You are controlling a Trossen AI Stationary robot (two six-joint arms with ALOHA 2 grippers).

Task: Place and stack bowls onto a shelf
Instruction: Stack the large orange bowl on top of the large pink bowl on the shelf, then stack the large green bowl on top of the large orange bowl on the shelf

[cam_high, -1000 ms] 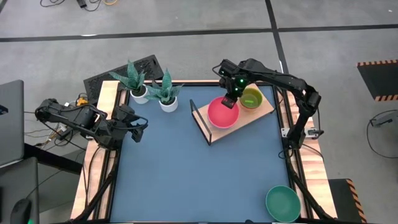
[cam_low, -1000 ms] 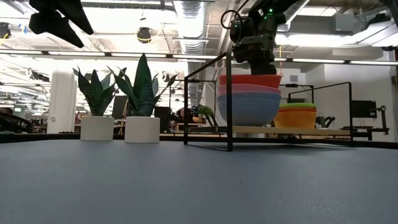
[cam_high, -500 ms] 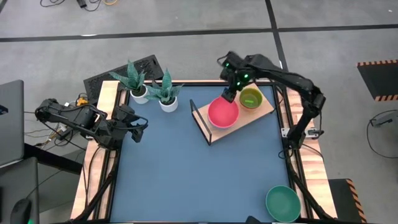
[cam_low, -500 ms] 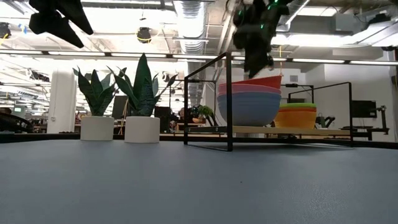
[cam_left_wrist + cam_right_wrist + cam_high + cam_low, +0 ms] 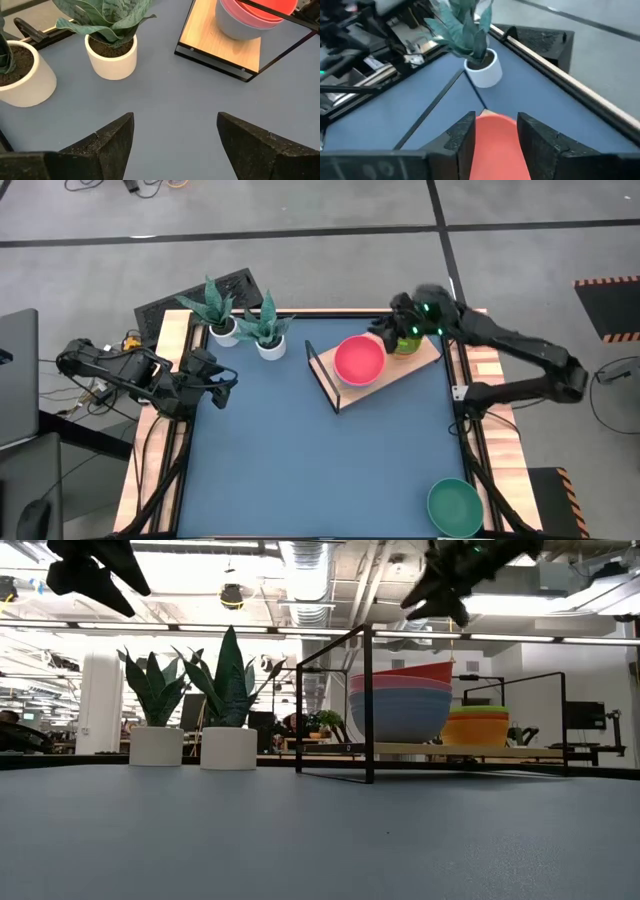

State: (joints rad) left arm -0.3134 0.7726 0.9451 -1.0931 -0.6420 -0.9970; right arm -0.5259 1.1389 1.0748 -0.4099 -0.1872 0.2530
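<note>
Bowls stand on the shelf (image 5: 425, 358) in two stacks, and from the high view you see the coral-red bowl (image 5: 359, 360) on top of one stack and the lime green bowl (image 5: 405, 340) on top of the other. The dark green bowl (image 5: 455, 507) sits alone at the near right table corner, so I judge that it is what remains. The right gripper (image 5: 389, 332) hangs above the shelf; the left gripper (image 5: 226, 385) waits at the left table edge.

In the low view you see what the top view hides: pink (image 5: 400, 684) and blue (image 5: 398, 712) bowls under the coral-red one.

The left wrist view shows its fingers (image 5: 102, 145) spread wide, holding nothing, with the white plant pots (image 5: 111, 58) ahead.

The right wrist view shows its fingers (image 5: 460, 137) apart and empty above the coral-red bowl.
</note>
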